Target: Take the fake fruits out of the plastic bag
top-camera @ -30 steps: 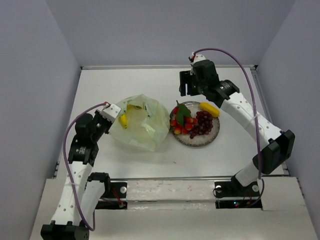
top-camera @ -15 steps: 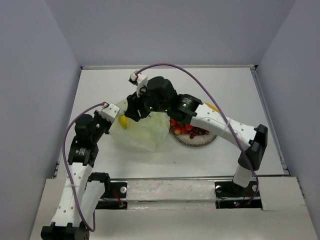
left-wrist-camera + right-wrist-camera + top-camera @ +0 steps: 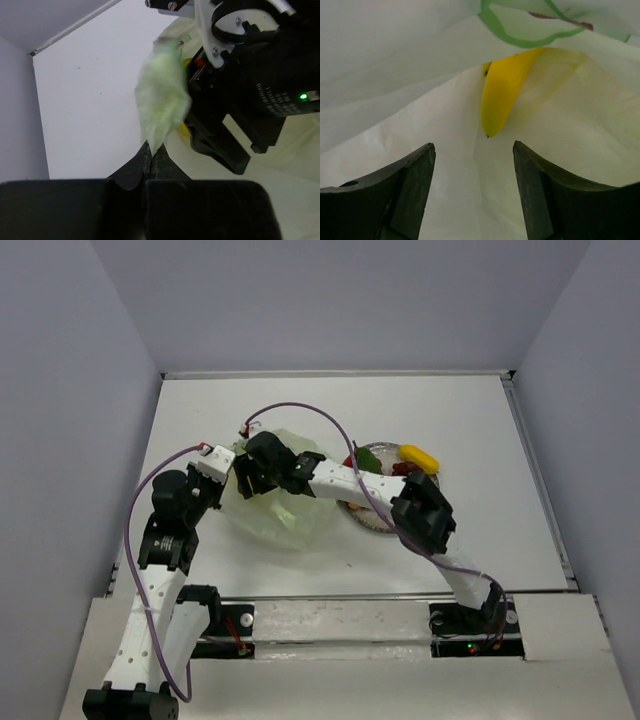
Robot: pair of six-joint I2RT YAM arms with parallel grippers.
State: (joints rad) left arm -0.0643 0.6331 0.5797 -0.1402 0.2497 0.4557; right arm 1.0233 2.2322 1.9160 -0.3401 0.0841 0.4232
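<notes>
Right wrist view: my right gripper (image 3: 472, 150) is inside the plastic bag (image 3: 395, 60). Its jaws are apart and there is nothing between them. A yellow fruit (image 3: 502, 90) lies just ahead at 12 o'clock, near the tips but not touching. I think the jaws are wide so they can go around it.

In the left wrist view, my left gripper (image 3: 150, 156) is pinched tight on a bit of the bag's edge. I think it lifts that edge so the mouth is open for the other arm.

From the top, the bag sits at 9 o'clock from the plate (image 3: 368, 520), just beside it. A second yellow fruit (image 3: 418, 457) rests on the plate, out of the bag. Folds could hide more fruit inside.
</notes>
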